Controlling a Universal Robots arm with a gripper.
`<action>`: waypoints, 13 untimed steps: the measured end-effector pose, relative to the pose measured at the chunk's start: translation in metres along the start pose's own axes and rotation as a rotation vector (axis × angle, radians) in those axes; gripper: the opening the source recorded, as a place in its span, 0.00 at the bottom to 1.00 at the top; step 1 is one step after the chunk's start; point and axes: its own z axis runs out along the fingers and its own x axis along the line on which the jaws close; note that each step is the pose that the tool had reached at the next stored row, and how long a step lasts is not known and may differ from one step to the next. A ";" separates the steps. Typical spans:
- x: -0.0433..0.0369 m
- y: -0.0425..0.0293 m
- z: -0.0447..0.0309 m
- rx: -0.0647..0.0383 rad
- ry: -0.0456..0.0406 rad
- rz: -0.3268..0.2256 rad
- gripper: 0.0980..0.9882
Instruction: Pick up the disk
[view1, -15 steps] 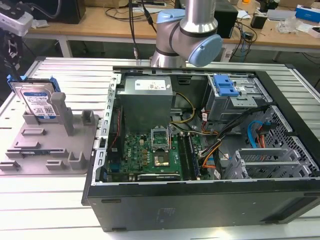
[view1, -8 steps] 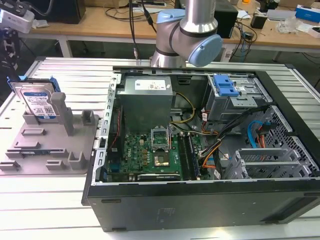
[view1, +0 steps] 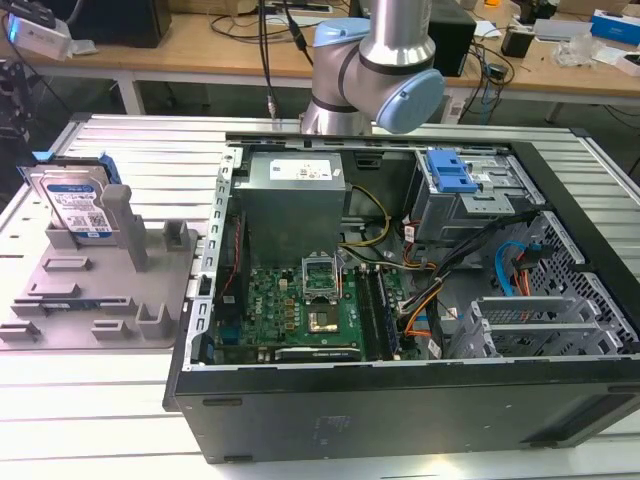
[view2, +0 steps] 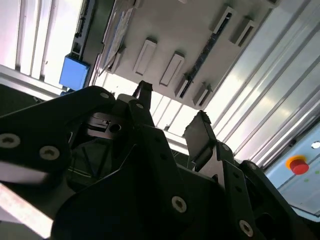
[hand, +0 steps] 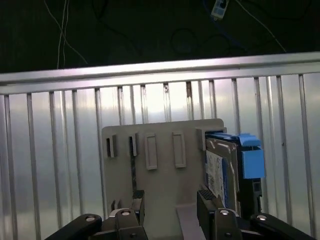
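The disk (view1: 75, 205) is a silver hard drive with a blue-and-white label and blue side rails. It stands on edge at the far end of the grey fixture tray (view1: 100, 290), at the exterior view's left. In the first wrist view my gripper (hand: 171, 200) hangs above the tray (hand: 160, 185), open with nothing between its fingers. The disk (hand: 222, 170) stands just outside the gap, close to one finger (hand: 205, 197). In the second wrist view the gripper (view2: 172, 107) also stands open over the tray (view2: 190, 30), and the disk's edge (view2: 116, 37) shows beside its blue rail.
An open computer case (view1: 400, 280) with a motherboard, cables and a blue drive bracket (view1: 447, 172) lies to the exterior view's right of the tray. The arm (view1: 375, 70) rises behind it. Upright posts stand on the tray. A red button (view2: 298, 164) sits off the slatted metal table.
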 end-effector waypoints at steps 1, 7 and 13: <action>-0.0001 0.0000 0.0000 0.000 0.0001 -0.003 0.50; -0.0001 -0.0013 0.0002 0.014 -0.0005 -0.006 0.50; -0.0038 -0.0014 0.0026 0.038 -0.0024 0.013 0.50</action>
